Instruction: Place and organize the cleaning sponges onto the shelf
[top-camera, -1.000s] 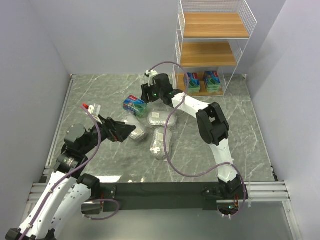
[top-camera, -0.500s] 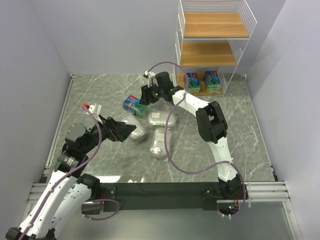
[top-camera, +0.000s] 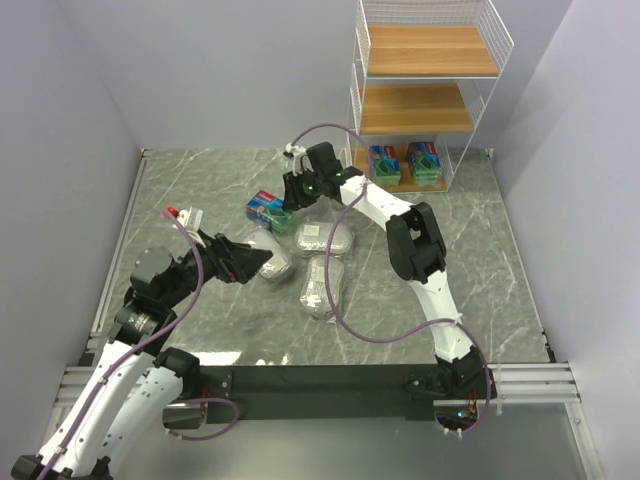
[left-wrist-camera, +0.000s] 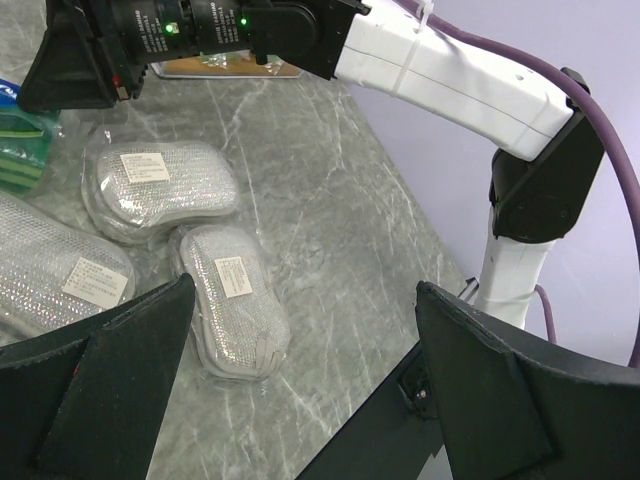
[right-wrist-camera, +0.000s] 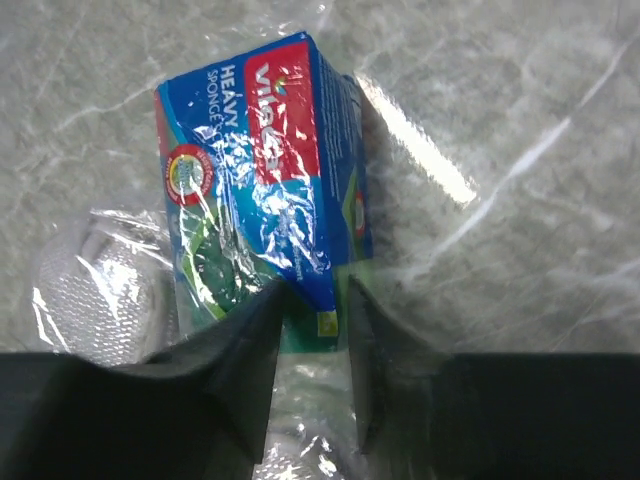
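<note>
- Right claw (right-wrist-camera: 312, 290) straddles one end of the green rectangular plastic-wrapped sponge pack (right-wrist-camera: 260, 170) on the grey marble surface (right-wrist-camera: 500, 100); pinching or not, cannot tell.
- Left claw (left-wrist-camera: 300, 290) spread wide.

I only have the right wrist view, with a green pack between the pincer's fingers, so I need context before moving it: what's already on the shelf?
Observer: Two green packs stand side by side on the bottom tier of the shelf.
Operator: How many silvery ones remain? I see two.
Observer: Three silvery oval packs lie on the table, clustered beside the third green pack.
Operator: Where's the other arm?
Observer: The left pincer is open, its tips by the leftmost silvery pack.
</note>
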